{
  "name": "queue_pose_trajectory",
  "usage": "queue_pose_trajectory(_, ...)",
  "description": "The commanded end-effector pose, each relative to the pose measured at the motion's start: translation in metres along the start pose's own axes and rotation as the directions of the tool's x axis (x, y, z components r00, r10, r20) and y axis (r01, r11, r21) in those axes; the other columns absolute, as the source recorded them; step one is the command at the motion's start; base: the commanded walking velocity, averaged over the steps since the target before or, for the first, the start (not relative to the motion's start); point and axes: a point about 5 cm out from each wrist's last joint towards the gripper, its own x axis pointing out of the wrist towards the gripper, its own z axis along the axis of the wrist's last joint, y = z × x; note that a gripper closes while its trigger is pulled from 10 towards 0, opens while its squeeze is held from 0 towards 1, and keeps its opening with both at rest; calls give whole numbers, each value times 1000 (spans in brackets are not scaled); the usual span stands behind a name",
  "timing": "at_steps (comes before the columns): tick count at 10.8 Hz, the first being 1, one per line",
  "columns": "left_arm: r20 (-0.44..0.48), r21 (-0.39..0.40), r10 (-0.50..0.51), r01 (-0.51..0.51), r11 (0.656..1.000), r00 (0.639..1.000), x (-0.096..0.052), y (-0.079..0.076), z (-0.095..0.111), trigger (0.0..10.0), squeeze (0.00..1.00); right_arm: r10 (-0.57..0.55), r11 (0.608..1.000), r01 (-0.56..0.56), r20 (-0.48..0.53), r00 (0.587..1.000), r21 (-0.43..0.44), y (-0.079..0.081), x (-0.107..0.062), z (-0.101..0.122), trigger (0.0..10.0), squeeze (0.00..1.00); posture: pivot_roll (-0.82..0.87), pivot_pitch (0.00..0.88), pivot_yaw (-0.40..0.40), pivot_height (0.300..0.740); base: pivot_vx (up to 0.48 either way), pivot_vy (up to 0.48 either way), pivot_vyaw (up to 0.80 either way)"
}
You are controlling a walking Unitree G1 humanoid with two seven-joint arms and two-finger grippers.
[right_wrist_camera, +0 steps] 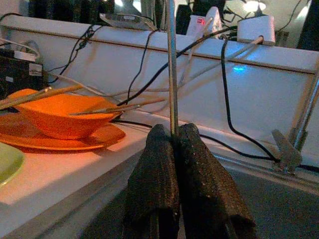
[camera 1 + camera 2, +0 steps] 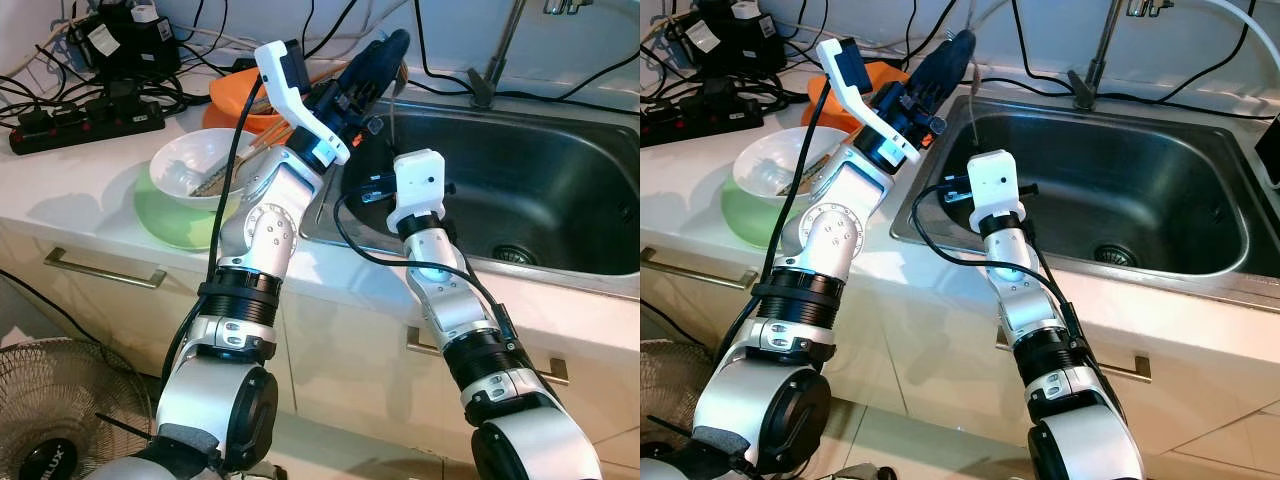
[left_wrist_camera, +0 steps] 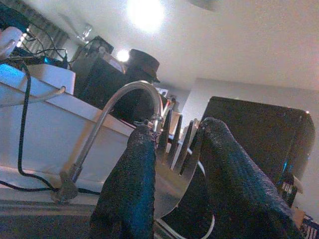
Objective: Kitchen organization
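Two silver arms fill the foreground, reaching from the cabinet front up over the edge of the sink. At the sink's left rim, the left end effector is raised with a fork between its two black fingers; its wrist view shows the tines pointing up and the fingers set either side of the fork's head, gripping it. Just below, the right end effector has its fingers pressed together on the thin metal handle that rises straight up from between them. By my reading this is the same fork held at both ends, a hand-over from one arm to the other, though the head views do not show the handle clearly enough to be sure.

On the white surface to the left, a white bowl sits on a green plate and has what looks like cutlery inside. Behind it an orange bowl rests on an orange plate, with chopsticks lying across it. A power strip and tangled cables lie further back.

The organizing seems to be at an early or middle stage: one utensil is in hand and not yet put away, and the dishes and chopsticks have yet to be sorted.
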Motion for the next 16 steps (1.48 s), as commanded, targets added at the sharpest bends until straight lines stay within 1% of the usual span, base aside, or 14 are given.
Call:
queue_pose_trajectory(1, 2, -26, 9, -8, 1000, 1000, -3, 0, -4, 10000, 0, -34, 999, 34, -11, 999, 13, -5, 4, 1, 0, 0, 12, 28, 45, 740, 0, 0, 0)
queue_pose_trajectory(3, 1, -26, 21, -20, 999, 1000, -7, 1, -4, 10000, 0, -64, 998, 65, -26, 998, 14, -11, 8, 1, 0, 0, 15, 29, 44, 740, 0, 0, 0)
queue_pose_trajectory(6, 5, -48, 27, -27, 998, 1000, -12, 2, -3, 10000, 0, -99, 995, 98, -62, 993, -12, -23, 14, -2, 0, 0, 14, 28, 46, 740, 0, 0, 0)
queue_pose_trajectory(7, 15, -39, 54, -53, 998, 998, -16, 5, 0, 10000, 0, -130, 992, 129, -82, 988, -16, -29, 15, -4, 3176, 0, 15, 26, 47, 740, 0, 0, 0)
queue_pose_trajectory(8, 16, -31, 67, -66, 997, 998, -17, 7, 0, 10000, 0, -134, 991, 133, -90, 987, -15, -30, 15, -5, 10000, 0, 15, 26, 49, 740, 0, 0, 0)
queue_pose_trajectory(9, 5, 16, 119, -119, 993, 993, -24, 14, 1, 10000, 0, -166, 986, 160, -140, 976, -53, -40, 16, -11, 10000, 0, 15, 26, 50, 740, 0, 0, 0)
queue_pose_trajectory(10, -66, 125, 165, -156, 980, 984, -33, 21, -7, 10000, 0, -215, 975, 199, -215, 953, -95, -52, 16, -20, 10000, 0, 16, 24, 51, 740, 0, 0, 0)
queue_pose_trajectory(11, -108, 180, 183, -162, 970, 977, -37, 23, -12, 10000, 0, -230, 973, 218, -235, 944, -78, -57, 16, -23, 10000, 0, 13, 19, 55, 740, 0, 0, 0)
queue_pose_trajectory(12, -213, 279, 227, -164, 946, 950, -48, 29, -26, 10000, 0, -255, 967, 234, -310, 916, -103, -69, 15, -31, 10000, 0, 6, 11, 60, 740, 0, 0, 0)
queue_pose_trajectory(13, -300, 332, 219, -113, 936, 928, -56, 30, -36, 10000, 0, -276, 961, 254, -368, 888, -109, -76, 14, -37, 10000, 0, 3, 8, 60, 740, 0, 0, 0)
queue_pose_trajectory(14, -402, 409, 259, -81, 909, 878, -65, 35, -48, 10000, 0, -278, 960, 268, -394, 876, -82, -81, 15, -38, 10000, 0, 1, 0, 62, 740, 0, 0, 0)
queue_pose_trajectory(15, -455, 407, 255, -56, 912, 853, -73, 35, -56, 10000, 0, -274, 961, 261, -430, 860, -89, -85, 16, -39, 10000, 0, -5, 0, 62, 740, 0, 0, 0)
queue_pose_trajectory(16, -484, 422, 272, -51, 905, 832, -79, 37, -61, 10000, 0, -260, 965, 248, -453, 853, -86, -87, 18, -40, 10000, 0, -7, 0, 61, 740, 0, 0, 0)
